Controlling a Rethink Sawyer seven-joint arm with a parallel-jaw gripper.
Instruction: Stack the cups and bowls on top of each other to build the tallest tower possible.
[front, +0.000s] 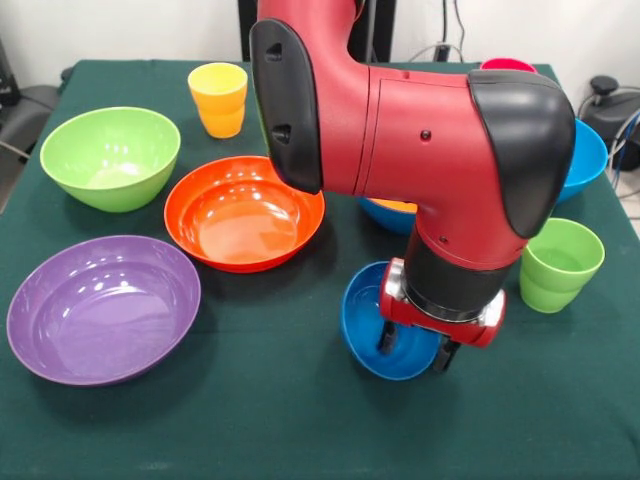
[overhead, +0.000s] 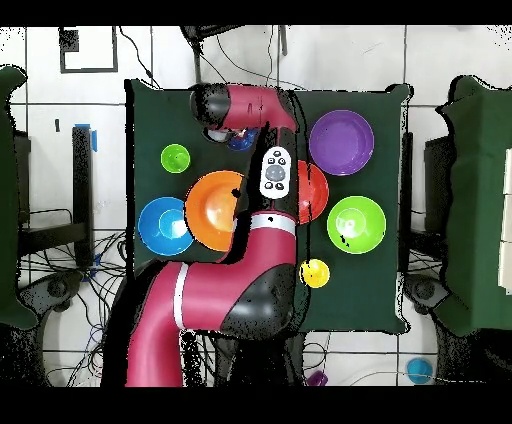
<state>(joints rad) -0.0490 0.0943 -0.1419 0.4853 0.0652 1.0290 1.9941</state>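
Note:
My gripper (front: 415, 350) is open and hangs low over the small blue bowl (front: 368, 318) at the table's near middle. One finger (front: 386, 336) is inside the bowl and the other is at its right rim. In the overhead view the arm hides the gripper, and only a bit of this bowl (overhead: 240, 141) shows. A yellow-orange bowl (front: 397, 206) sits nested in a blue bowl (front: 385, 220), mostly hidden behind the arm; it also shows in the overhead view (overhead: 213, 210). Another blue bowl (front: 588, 160) stands to the right. The light green cup (front: 558, 264) stands upright right of the gripper.
The orange-red bowl (front: 243, 212), lime green bowl (front: 110, 157) and wide purple bowl (front: 103, 308) stand apart on the left. The yellow cup (front: 218, 98) is at the far left. The red-pink cup (front: 507, 65) peeks over the arm at the far right.

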